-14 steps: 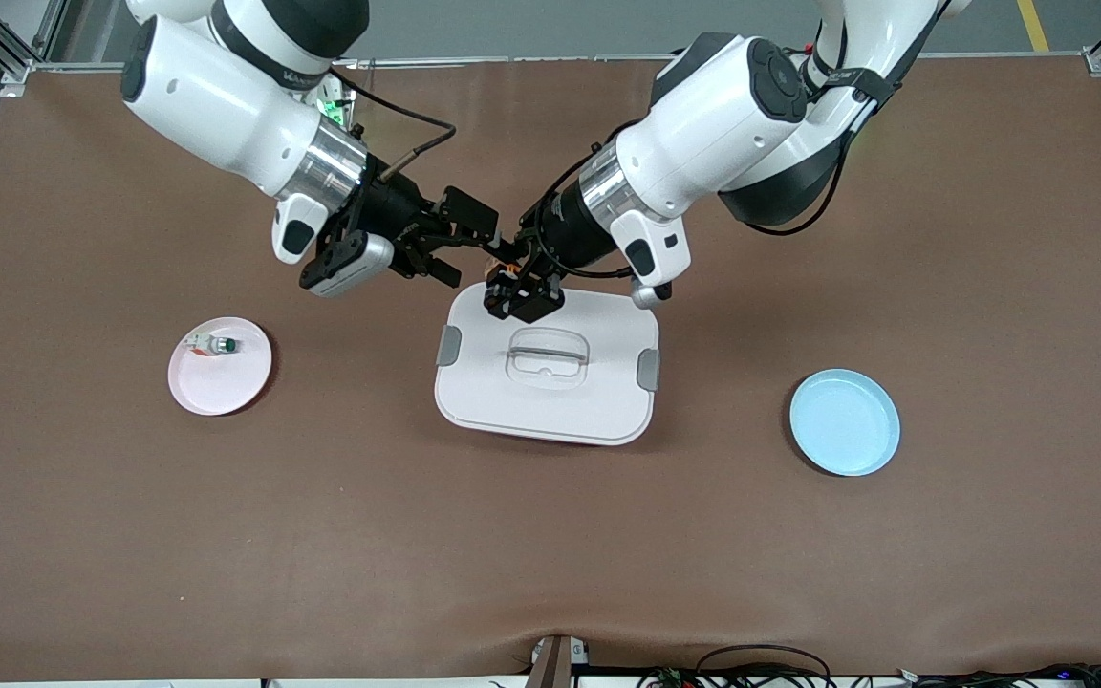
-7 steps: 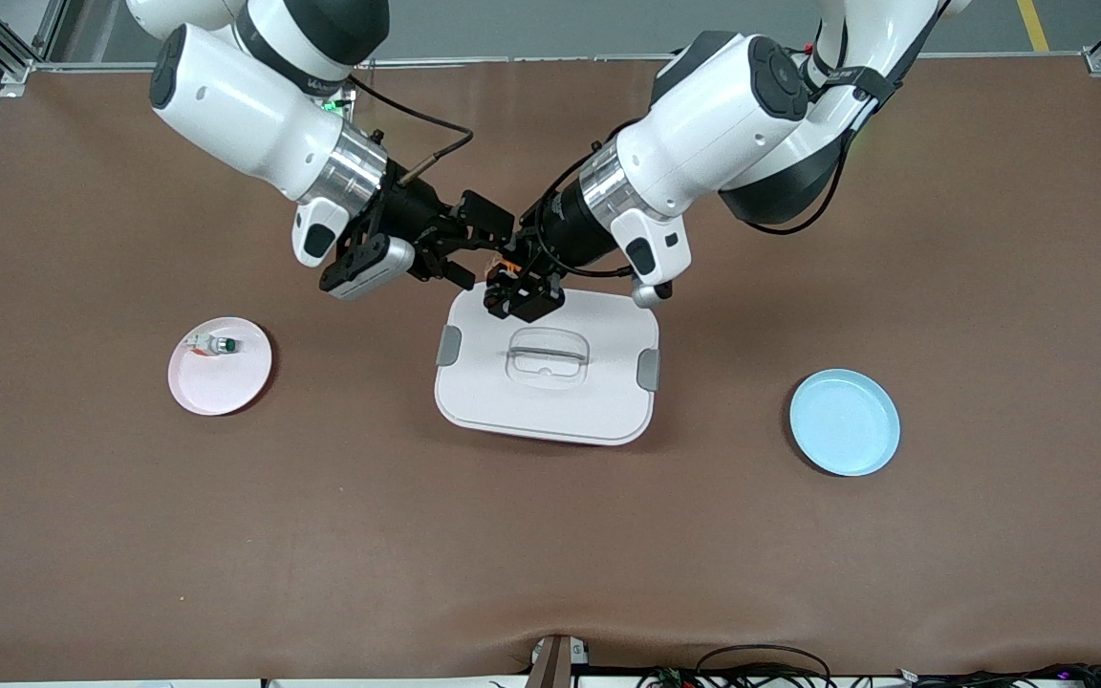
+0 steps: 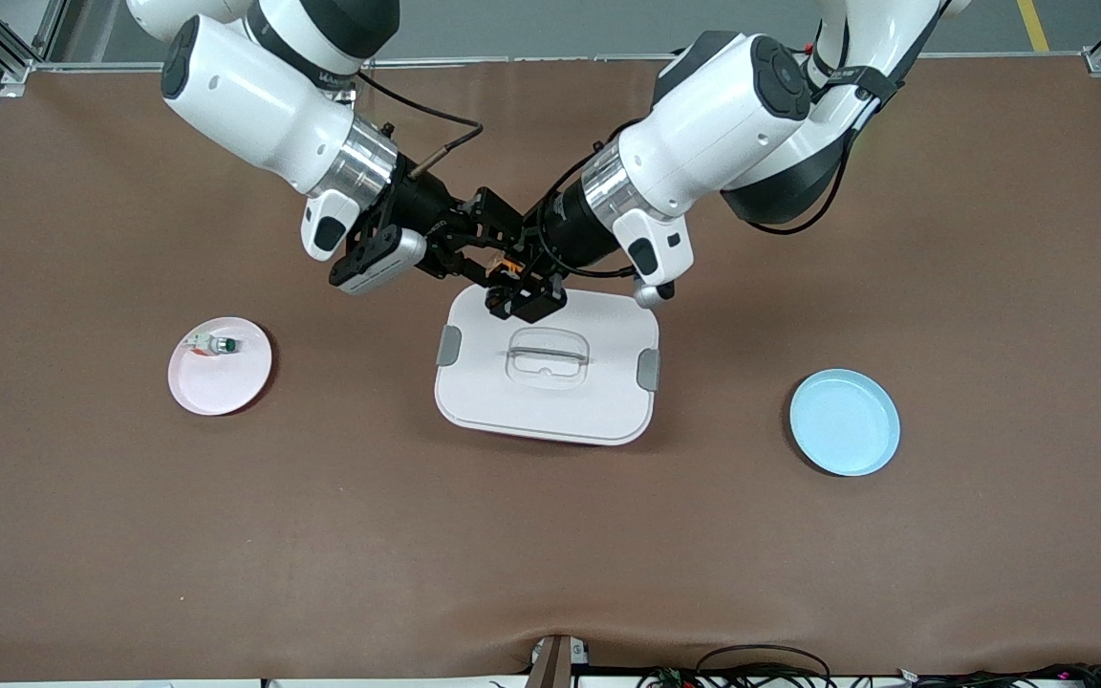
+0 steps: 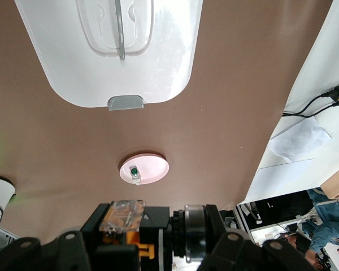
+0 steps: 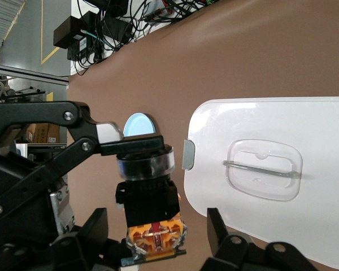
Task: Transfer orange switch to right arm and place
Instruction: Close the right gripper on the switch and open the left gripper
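Holding the orange switch [image 5: 151,206] over the white lidded box [image 3: 550,368], your left end effector [image 3: 520,291] stays clenched; your right end effector [image 3: 488,258], fingers spread, straddles it.

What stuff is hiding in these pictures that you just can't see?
- Front view: the orange switch is almost hidden where the left gripper and right gripper meet. Only an orange speck shows.
- Every view: the inside of the white box, because its lid is shut.
- Front view: the green-capped switch on the pink plate is too small for details.
- Right wrist view: the blue plate is partly covered by a left gripper finger.
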You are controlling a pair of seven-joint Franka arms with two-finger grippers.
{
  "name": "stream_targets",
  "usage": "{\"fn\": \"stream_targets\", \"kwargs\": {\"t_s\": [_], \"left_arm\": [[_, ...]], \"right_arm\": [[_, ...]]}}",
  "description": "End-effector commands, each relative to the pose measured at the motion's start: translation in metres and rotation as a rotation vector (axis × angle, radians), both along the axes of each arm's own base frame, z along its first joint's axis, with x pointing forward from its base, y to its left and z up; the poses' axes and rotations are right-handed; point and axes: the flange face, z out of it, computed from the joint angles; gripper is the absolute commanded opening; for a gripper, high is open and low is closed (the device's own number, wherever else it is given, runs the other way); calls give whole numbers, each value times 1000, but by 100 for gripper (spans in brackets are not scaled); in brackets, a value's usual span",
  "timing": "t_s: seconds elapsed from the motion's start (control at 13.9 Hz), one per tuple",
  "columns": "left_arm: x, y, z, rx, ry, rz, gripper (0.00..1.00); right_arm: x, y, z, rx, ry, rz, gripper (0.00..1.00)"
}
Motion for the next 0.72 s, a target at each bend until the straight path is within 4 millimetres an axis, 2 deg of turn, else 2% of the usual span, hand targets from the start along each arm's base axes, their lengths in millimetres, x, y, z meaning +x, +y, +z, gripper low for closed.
{"fn": "stream_targets", "kwargs": {"t_s": [0.0,0.22,0.29,0.36,0.43,0.5,0.65], "left_arm": [[-3,3,11,10,-10,20,32],[-2,3,8,12,-7,20,32],[-2,3,7,13,-6,21,32],[-2,3,7,14,-5,20,32],[-2,3,7,14,-5,20,32],[-2,3,7,14,-5,20,32],[-2,3,9,12,-8,18,32]], "right_arm": [[1,7,6,-4,-4,-3,64],[1,7,6,-3,-5,-3,60],[1,7,7,-2,-6,-3,56],[1,7,8,-5,-12,0,37],[1,8,10,-3,-14,2,11],[2,8,12,1,-7,-7,1],[1,10,14,16,29,-44,0]]}}
